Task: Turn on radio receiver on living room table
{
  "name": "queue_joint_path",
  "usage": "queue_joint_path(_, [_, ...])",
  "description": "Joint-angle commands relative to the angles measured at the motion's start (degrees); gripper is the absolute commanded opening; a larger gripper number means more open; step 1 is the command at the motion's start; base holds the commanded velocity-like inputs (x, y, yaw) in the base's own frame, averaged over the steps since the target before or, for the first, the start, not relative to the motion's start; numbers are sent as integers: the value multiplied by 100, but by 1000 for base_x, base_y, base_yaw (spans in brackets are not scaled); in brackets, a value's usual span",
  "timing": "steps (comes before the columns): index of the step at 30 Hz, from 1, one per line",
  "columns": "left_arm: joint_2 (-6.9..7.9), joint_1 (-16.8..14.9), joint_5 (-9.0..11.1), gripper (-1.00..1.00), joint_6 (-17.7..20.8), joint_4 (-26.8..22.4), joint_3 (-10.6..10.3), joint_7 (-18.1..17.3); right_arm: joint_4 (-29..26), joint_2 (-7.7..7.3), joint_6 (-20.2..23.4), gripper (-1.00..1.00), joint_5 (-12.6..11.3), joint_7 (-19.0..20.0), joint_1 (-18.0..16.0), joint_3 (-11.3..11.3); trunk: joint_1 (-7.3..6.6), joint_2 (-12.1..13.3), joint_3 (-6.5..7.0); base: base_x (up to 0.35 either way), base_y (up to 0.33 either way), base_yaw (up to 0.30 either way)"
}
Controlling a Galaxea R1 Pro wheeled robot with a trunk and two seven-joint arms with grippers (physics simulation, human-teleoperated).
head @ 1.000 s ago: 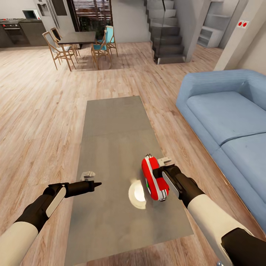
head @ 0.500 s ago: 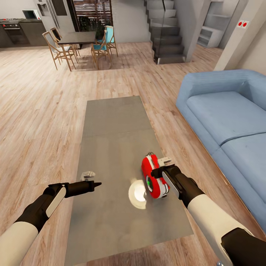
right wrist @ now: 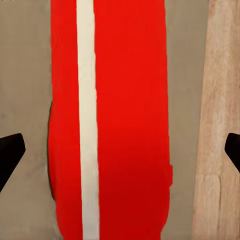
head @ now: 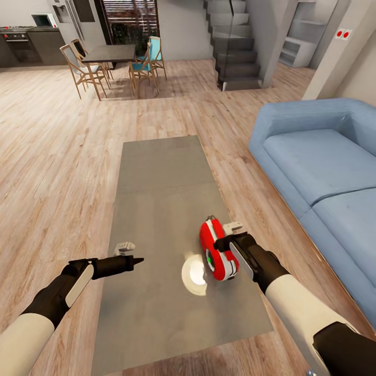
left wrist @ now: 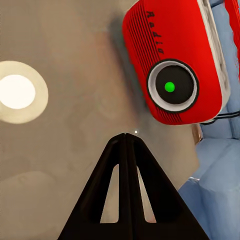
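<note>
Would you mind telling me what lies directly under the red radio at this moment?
The radio receiver stands on the glossy grey table, near its sofa-side edge. The tabletop shows around it, with a bright lamp reflection beside it. The patch beneath its base is covered.

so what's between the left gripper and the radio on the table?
In the head view, bare table top with a round bright glare spot lies between the left gripper and the radio. The left wrist view shows only bare table top between them, with the glare spot off to the left.

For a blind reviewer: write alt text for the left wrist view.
A red radio receiver with a round dial showing a green dot stands on the grey table, just beyond the tips of the left gripper, whose dark fingers are pressed together. A round bright reflection lies on the tabletop.
</note>
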Motion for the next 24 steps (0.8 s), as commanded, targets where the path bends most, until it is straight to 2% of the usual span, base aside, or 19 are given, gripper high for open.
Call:
queue_joint_path(1, [0, 0, 0, -100, 0, -2, 0, 1, -25, -5, 19, 100, 4, 3, -1, 0, 0, 0, 0, 0, 0, 0])
queue_joint_path(7, [1, 0, -18, -100, 0, -13, 0, 5, -412, -63, 246, 100, -3, 17, -3, 0, 0, 0, 0, 0, 0, 0])
queue_joint_path(11, [7, 0, -18, -100, 0, -26, 0, 1, -1446, -125, 1259, 100, -8, 18, -2, 0, 0, 0, 0, 0, 0, 0])
queue_joint_path(12, [7, 0, -18, -100, 0, -27, 0, 2, -1593, -146, 1394, 100, -10, 17, -2, 0, 0, 0, 0, 0, 0, 0])
queue_joint_path(14, [3, 0, -18, -100, 4, -32, 0, 8, -2153, -251, 1840, 100, -14, 14, 4, 0, 0, 0, 0, 0, 0, 0])
queue_joint_path(19, [5, -1, -16, -100, 8, -50, 0, 4, -3006, -413, 1970, 100, -13, 13, 156, 0, 0, 0, 0, 0, 0, 0])
queue_joint_path(24, [1, 0, -10, -100, 13, -64, 0, 1, -3347, -461, 1970, 100, -5, 6, 377, 0, 0, 0, 0, 0, 0, 0])
